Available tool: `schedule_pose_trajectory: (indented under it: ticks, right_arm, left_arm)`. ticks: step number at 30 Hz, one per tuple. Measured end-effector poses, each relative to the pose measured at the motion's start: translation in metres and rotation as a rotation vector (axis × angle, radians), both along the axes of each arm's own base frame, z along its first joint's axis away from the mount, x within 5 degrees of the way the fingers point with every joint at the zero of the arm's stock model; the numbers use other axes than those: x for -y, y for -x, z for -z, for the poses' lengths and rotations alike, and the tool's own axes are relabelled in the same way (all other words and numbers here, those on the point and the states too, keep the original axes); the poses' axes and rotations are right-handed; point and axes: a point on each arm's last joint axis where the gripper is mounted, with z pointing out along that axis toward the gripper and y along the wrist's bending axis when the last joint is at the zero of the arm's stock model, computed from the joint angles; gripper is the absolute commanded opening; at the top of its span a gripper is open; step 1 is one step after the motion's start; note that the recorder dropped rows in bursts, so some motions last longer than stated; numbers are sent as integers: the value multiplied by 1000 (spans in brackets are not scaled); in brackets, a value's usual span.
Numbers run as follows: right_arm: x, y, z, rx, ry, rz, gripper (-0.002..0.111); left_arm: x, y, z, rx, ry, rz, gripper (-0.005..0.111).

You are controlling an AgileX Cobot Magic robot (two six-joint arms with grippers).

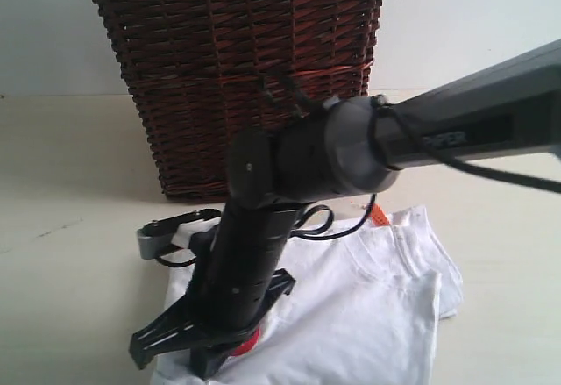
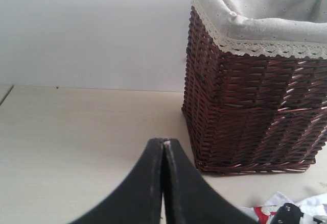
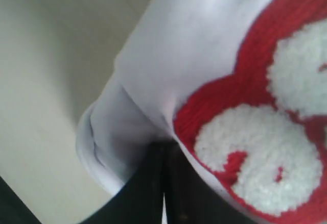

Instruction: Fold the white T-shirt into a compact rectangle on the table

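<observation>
The white T-shirt [image 1: 368, 315] points collar-first at the basket [image 1: 237, 78]. Pinched tight in the right gripper [image 3: 164, 150]; left gripper [image 2: 163, 143] closed, empty.

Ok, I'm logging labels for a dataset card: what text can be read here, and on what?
"PIPER", faint and blurred: on the right arm.
Fuzzy white letters on the red patch of the white T-shirt: cropped, perhaps an "e", no whole word readable.
Orange tag: too small to read.
Wicker basket: no text.
</observation>
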Motion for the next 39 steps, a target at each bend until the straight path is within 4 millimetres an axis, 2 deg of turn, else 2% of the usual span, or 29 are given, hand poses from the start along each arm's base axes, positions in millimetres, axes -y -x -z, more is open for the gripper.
schedule_pose_trajectory:
  ticks: [4, 8, 13, 14, 16, 18, 22, 26, 27, 30, 34, 39]
  right_arm:
    - [-24, -7, -1, -4, -25, -43, 0]
    - [-32, -16, -16, 41, -30, -60, 0]
    - [-17, -20, -70, 228, 5, -65, 0]
    - [-10, -21, -81, 260, 11, -52, 0]
    - [11, -27, -89, 273, 25, -2, 0]
    - [39, -38, -85, 254, 50, 72, 0]
    - [117, -54, -63, 193, 118, 268, 0]
    - [177, -49, -56, 184, 147, 420, 0]
    - [197, -42, -48, 168, 168, 468, 0]
    - [210, -32, -31, 138, 192, 501, 0]
    - [207, -31, -5, 70, 174, 525, 0]
    - [196, -31, -2, 21, 64, 536, 0]
  left_arm:
    - [0, 1, 0, 4, 0, 0, 0]
    - [0, 4, -1, 15, 1, 0, 0]
    - [-1, 7, -1, 24, 0, -1, 0]
    - [-1, 7, -1, 24, 0, -1, 0]
    - [-1, 7, -1, 24, 4, -2, 0]
    - [-1, 7, -1, 23, 9, -4, 0]
    - [-1, 7, -1, 19, 19, -7, 0]
    - [-1, 7, -1, 14, 25, -9, 0]
    - [-1, 7, -1, 14, 27, -9, 0]
    - [-1, 7, -1, 13, 29, -10, 0]
    - [-1, 7, -1, 15, 29, -10, 0]
    - [-1, 7, -1, 15, 42, -14, 0]
